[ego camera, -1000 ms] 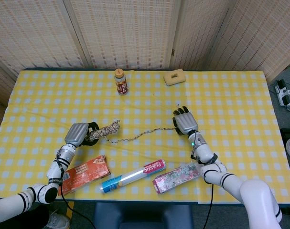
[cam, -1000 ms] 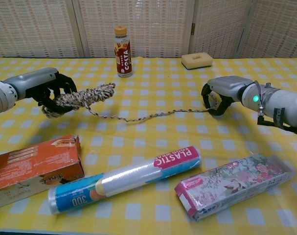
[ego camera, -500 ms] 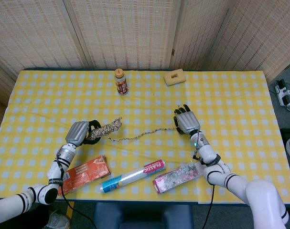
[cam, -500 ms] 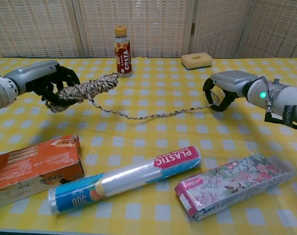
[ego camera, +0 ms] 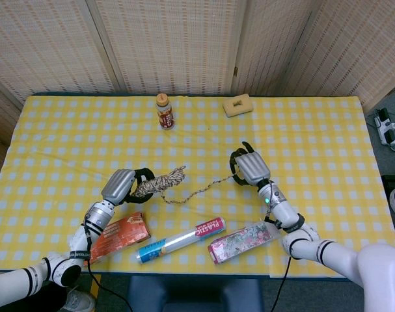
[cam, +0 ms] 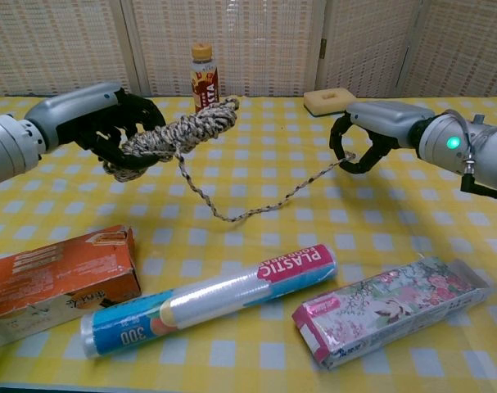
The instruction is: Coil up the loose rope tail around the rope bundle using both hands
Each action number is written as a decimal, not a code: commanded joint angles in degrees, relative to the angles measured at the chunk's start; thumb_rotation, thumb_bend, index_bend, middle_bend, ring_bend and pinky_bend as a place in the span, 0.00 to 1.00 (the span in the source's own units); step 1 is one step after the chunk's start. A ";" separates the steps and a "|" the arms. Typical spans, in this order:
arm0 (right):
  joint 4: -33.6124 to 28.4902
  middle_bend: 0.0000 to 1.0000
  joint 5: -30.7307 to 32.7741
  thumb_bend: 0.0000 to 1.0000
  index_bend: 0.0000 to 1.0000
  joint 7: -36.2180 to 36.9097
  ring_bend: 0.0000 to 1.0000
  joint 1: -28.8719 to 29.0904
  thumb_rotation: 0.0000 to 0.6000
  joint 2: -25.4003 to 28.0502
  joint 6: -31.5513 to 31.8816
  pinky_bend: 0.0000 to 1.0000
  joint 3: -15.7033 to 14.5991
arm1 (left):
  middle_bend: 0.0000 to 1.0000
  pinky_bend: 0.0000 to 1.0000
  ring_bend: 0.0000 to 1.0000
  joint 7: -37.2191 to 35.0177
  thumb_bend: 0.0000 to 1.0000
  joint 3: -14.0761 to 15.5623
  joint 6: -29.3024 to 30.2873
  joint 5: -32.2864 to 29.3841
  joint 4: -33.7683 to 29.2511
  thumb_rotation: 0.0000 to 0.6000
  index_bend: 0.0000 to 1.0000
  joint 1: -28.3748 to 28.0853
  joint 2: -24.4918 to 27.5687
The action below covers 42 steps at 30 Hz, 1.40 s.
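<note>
My left hand (ego camera: 122,185) (cam: 97,119) grips one end of the speckled rope bundle (ego camera: 159,182) (cam: 181,133) and holds it above the yellow checked table (ego camera: 301,140), tilted up toward the right. The loose rope tail (ego camera: 198,189) (cam: 248,212) sags from the bundle down to the cloth and rises to my right hand (ego camera: 247,168) (cam: 371,135). That hand has its fingers curled around the tail's end, lifted off the table.
An orange box (ego camera: 116,236) (cam: 56,282), a plastic wrap roll (ego camera: 181,240) (cam: 215,299) and a floral box (ego camera: 239,241) (cam: 391,307) lie along the near edge. A drink bottle (ego camera: 164,110) (cam: 203,78) and a yellow sponge (ego camera: 237,104) (cam: 330,101) stand at the far side.
Both hands have risen and moved toward each other. The bundle has lifted and shifted right, and the tail between the hands now hangs in a deeper loop.
</note>
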 commanded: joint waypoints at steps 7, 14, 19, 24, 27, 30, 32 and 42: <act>-11.53 0.34 3.45 0.49 0.74 -2.41 0.21 1.77 1.00 2.46 4.37 0.00 5.59 | 0.75 0.78 0.72 5.54 0.68 0.63 -2.58 2.76 -4.65 1.00 0.79 -4.40 -0.59; -16.41 0.34 6.01 0.49 0.75 -7.46 0.21 4.14 1.00 2.28 8.78 0.00 9.64 | 0.75 0.78 0.72 19.39 0.69 0.13 -3.96 -2.08 -4.32 1.00 0.78 -7.48 -4.67; -20.24 0.34 7.88 0.49 0.75 -10.14 0.21 5.32 1.00 2.82 10.41 0.00 11.15 | 0.75 0.78 0.72 28.84 0.69 -0.61 -4.36 -9.11 -3.64 1.00 0.78 -9.36 -7.96; -24.97 0.34 7.55 0.49 0.75 -9.84 0.21 4.65 1.00 3.90 12.50 0.00 11.03 | 0.75 0.78 0.72 37.41 0.69 -2.33 -2.74 -19.48 -2.25 1.00 0.78 -10.82 -11.43; -28.17 0.34 6.93 0.49 0.75 -8.98 0.21 3.56 1.00 5.02 14.01 0.00 10.63 | 0.78 0.78 0.74 43.40 0.69 -3.86 -0.07 -28.34 -1.85 1.00 0.78 -11.81 -13.36; -31.37 0.35 5.65 0.51 0.76 -8.08 0.21 1.79 1.00 6.16 16.44 0.00 9.77 | 0.81 0.78 0.78 47.80 0.68 -6.04 5.64 -34.82 -1.40 1.00 0.79 -12.42 -16.14; -33.16 0.36 4.85 0.52 0.76 -7.45 0.22 0.39 1.00 7.23 17.92 0.00 9.04 | 0.82 0.78 0.78 47.97 0.68 -7.70 7.74 -37.67 -1.39 1.00 0.80 -12.31 -17.07; -38.27 0.36 2.62 0.52 0.76 -3.07 0.23 -4.46 1.00 11.38 19.11 0.00 4.79 | 0.83 0.79 0.80 34.87 0.69 -17.86 7.13 -47.06 -4.43 1.00 0.80 -8.86 -16.25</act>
